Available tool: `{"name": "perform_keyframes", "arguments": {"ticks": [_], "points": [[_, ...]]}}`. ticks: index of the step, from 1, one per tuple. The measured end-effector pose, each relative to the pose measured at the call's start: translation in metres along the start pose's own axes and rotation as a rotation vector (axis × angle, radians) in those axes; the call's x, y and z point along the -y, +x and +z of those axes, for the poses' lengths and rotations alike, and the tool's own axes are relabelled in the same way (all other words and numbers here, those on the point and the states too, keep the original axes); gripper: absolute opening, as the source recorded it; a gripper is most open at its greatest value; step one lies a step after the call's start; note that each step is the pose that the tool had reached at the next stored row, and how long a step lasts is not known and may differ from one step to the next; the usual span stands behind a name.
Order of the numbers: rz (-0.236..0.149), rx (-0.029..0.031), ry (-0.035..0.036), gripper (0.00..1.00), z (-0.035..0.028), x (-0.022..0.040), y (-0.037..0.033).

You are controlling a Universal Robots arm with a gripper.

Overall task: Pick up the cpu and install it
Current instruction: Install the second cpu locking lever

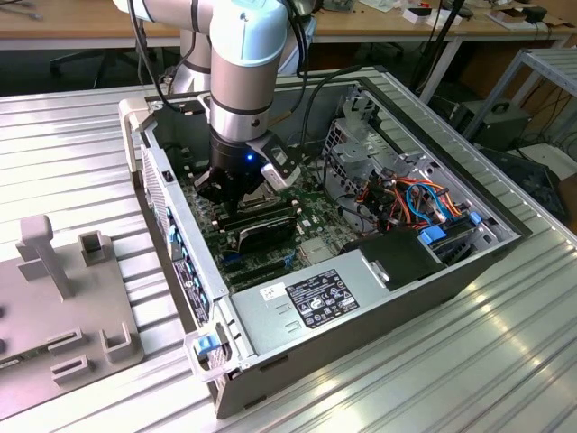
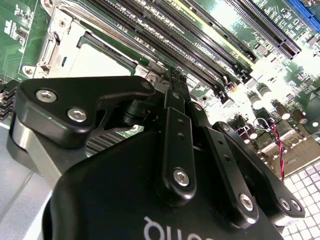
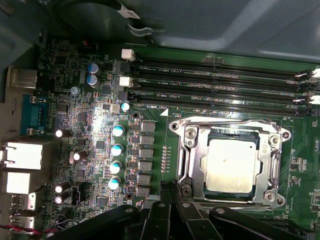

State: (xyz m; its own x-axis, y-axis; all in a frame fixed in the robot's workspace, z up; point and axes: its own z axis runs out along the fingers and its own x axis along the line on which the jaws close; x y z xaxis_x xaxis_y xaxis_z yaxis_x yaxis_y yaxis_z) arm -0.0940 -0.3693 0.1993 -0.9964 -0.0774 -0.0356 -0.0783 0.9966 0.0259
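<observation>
The cpu (image 3: 232, 165), a square chip with a dull silver top, lies flat inside the metal-framed socket (image 3: 230, 125) on the green motherboard (image 3: 90, 120). The second wrist view shows its pale top as cpu (image 2: 97, 62) just beyond the fingers. My gripper (image 3: 171, 192) hovers beside the socket's edge, its black fingertips drawn together with nothing between them. In the second wrist view the gripper (image 2: 172, 82) tapers to a closed point over the socket's corner. In the exterior view the gripper (image 1: 230, 189) reaches down into the open computer case (image 1: 469, 271).
Long black memory slots (image 3: 215, 82) run beside the socket. Capacitors (image 3: 117, 150) and rear ports (image 3: 22, 155) stand on the other side. A power supply (image 1: 315, 298), coloured cables (image 1: 415, 198) and case walls hem the arm in. A grey fixture (image 1: 54, 289) rests on the metal table.
</observation>
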Motion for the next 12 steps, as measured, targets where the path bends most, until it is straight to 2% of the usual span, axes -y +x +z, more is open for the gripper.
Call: {"name": "perform_keyframes", "arguments": {"ticks": [5, 12], "points": [[0.0, 0.0012, 0.0001, 0.11, -0.0001, -0.0002, 0.0007], [0.0, 0.0062, 0.0005, 0.11, -0.0002, -0.0005, 0.0049]]}}
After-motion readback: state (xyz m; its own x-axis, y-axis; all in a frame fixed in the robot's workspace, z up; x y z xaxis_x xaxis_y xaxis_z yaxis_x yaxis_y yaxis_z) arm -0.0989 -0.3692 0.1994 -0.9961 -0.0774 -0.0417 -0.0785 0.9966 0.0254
